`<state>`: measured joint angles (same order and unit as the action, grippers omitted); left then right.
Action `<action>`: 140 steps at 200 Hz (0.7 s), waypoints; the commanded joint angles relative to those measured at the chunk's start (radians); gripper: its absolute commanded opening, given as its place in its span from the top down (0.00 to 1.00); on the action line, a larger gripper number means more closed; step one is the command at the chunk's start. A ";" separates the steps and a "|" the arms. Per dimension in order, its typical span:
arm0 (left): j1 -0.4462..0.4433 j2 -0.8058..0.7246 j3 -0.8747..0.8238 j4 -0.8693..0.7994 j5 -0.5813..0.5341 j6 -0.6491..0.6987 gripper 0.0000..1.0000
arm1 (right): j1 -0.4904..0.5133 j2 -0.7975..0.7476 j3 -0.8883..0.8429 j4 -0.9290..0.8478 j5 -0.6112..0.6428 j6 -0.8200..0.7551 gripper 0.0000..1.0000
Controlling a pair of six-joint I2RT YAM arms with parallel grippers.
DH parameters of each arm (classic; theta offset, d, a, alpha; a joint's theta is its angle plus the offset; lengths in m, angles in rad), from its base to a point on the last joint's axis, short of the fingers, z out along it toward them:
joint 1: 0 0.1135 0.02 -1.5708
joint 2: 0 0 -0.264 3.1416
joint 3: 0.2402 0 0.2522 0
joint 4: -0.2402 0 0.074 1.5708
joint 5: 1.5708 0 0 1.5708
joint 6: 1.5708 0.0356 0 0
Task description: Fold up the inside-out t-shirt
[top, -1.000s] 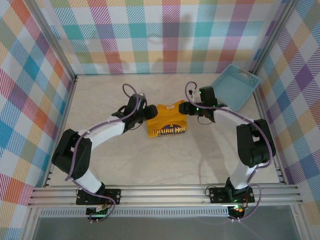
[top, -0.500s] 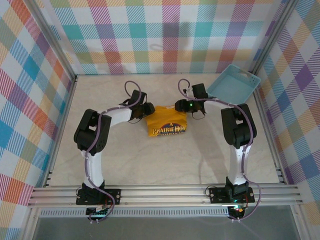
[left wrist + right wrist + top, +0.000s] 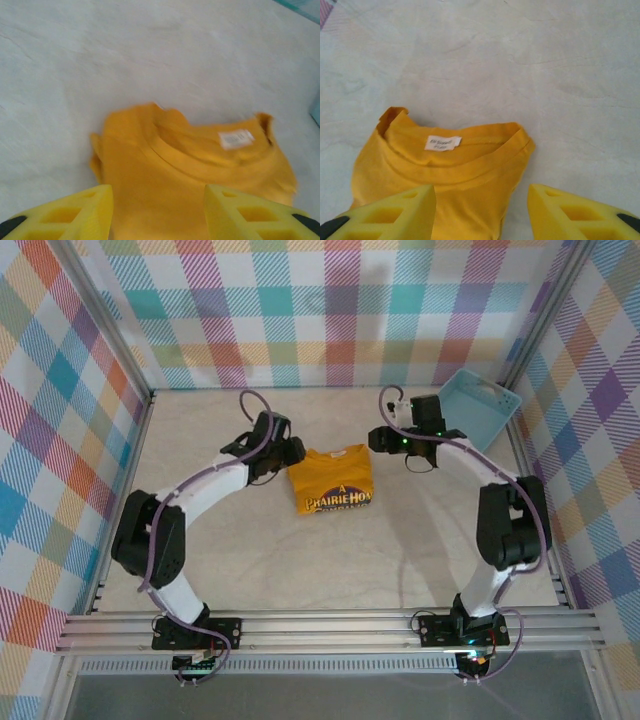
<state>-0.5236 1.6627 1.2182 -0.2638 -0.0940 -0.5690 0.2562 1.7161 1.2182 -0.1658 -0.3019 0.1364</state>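
The mustard-orange short-sleeved cotton t-shirt (image 3: pixel 332 478) is lying folded into a compact block, pretty much dead centre of the top view, on the pale marbled table (image 3: pixel 250 550). The dark arched print faces up near its lower edge. On the wrist cams you can see the collar end with the small white neck label (image 3: pixel 236 139).

The left gripper (image 3: pixel 290 453) sits at the shirt's upper-left corner. The right gripper (image 3: pixel 380 440) is just off the upper right, clear of the fabric. Both have their yellow fingers (image 3: pixel 60 212) half open, with nothing pinched. A light blue plastic basket (image 3: pixel 470 412) sits at the upper right of the frame.
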 commanded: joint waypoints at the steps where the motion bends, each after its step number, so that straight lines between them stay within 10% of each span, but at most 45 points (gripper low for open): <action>1: -0.090 -0.011 -0.052 -0.062 -0.061 -0.057 0.49 | 0.009 -0.021 -0.085 -0.011 -0.029 -0.012 0.49; 72: -0.178 0.163 0.013 0.076 0.050 -0.106 0.51 | 0.035 -0.038 -0.208 0.063 -0.025 0.042 0.55; 140: -0.100 0.290 0.056 -0.114 -0.162 -0.007 0.47 | 0.033 -0.139 -0.329 0.100 0.056 0.042 0.52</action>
<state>-0.6827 1.9228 1.2621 -0.2642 -0.1307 -0.6453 0.2878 1.6440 0.9039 -0.0978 -0.2741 0.1757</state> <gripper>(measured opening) 0.525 0.477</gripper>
